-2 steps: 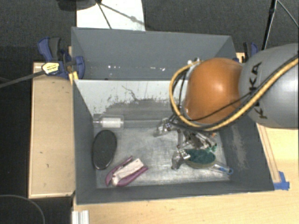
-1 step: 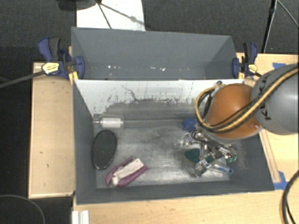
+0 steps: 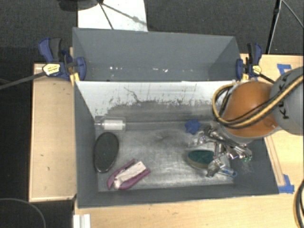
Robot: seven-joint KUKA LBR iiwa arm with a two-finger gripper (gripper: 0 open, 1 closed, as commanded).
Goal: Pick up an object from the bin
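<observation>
Just at the dark green oval piece (image 3: 199, 157), near right of the bin (image 3: 152, 51).
The tool (image 3: 219, 164) sits low over the oval's right edge; whether it is wide or narrow cannot be told. Closing off-centre, it may nudge the flat-looking piece aside, or pinch only its rim and drop it.

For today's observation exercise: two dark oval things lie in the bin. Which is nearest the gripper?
The dark green oval on the right, just beside the gripper; the black oval lies far off on the left.
</observation>
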